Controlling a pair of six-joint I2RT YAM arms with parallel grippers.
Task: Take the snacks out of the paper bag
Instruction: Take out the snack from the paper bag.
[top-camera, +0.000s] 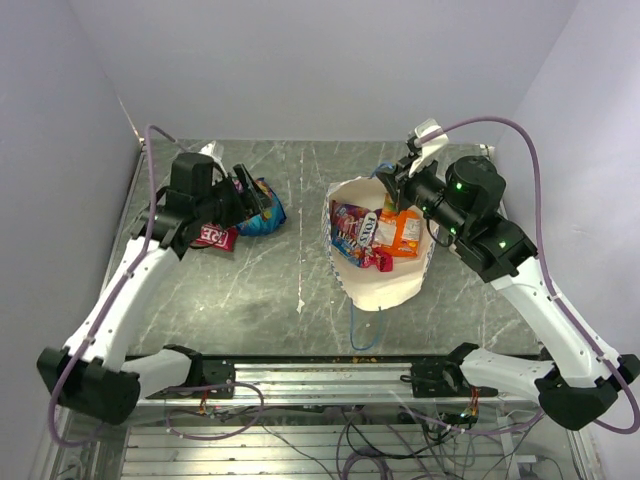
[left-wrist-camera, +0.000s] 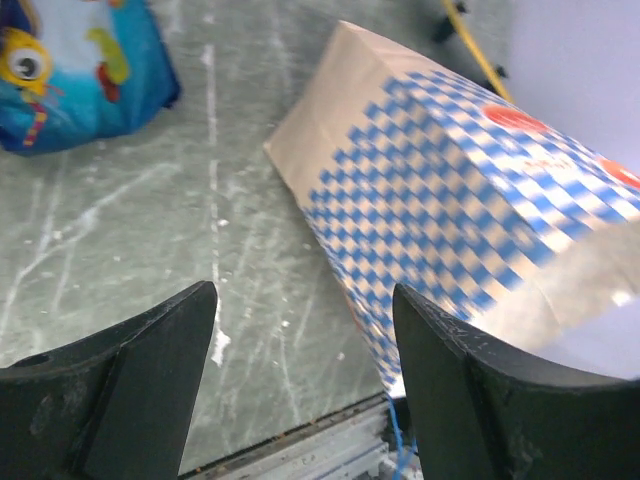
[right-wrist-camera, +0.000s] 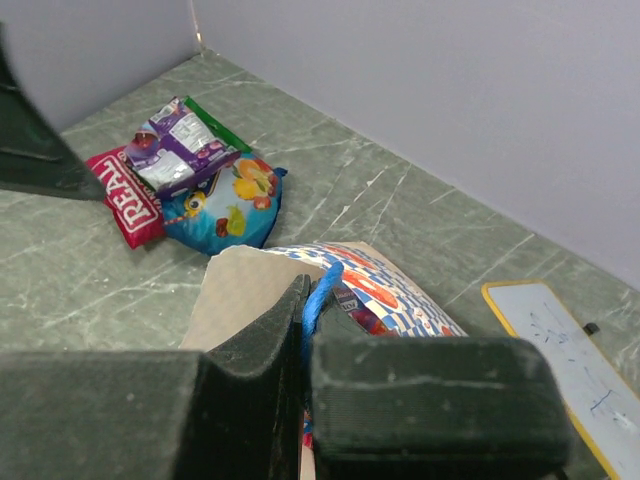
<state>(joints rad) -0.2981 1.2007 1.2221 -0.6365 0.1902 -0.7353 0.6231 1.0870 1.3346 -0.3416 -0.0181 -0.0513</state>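
Snacks split between two spots. Three lie on the green marbled table (top-camera: 300, 170) at far left, touching in a cluster: red packet lettered "REAL" (right-wrist-camera: 128, 198), blue packet (right-wrist-camera: 225, 205), and purple packet (right-wrist-camera: 180, 150) lying across both. More remain inside the paper bag (top-camera: 385, 290), which lies right of centre, mouth gaping toward the arm bases, with a blue-red packet (top-camera: 352, 228) and an orange packet (top-camera: 405, 230) showing in it. Left gripper (left-wrist-camera: 302, 290) hangs over the cluster, fingers spread wide, nothing between them. Right gripper (top-camera: 388, 185) sits at the bag's far rim, fingers pressed together on the blue cord handle (right-wrist-camera: 320, 290).
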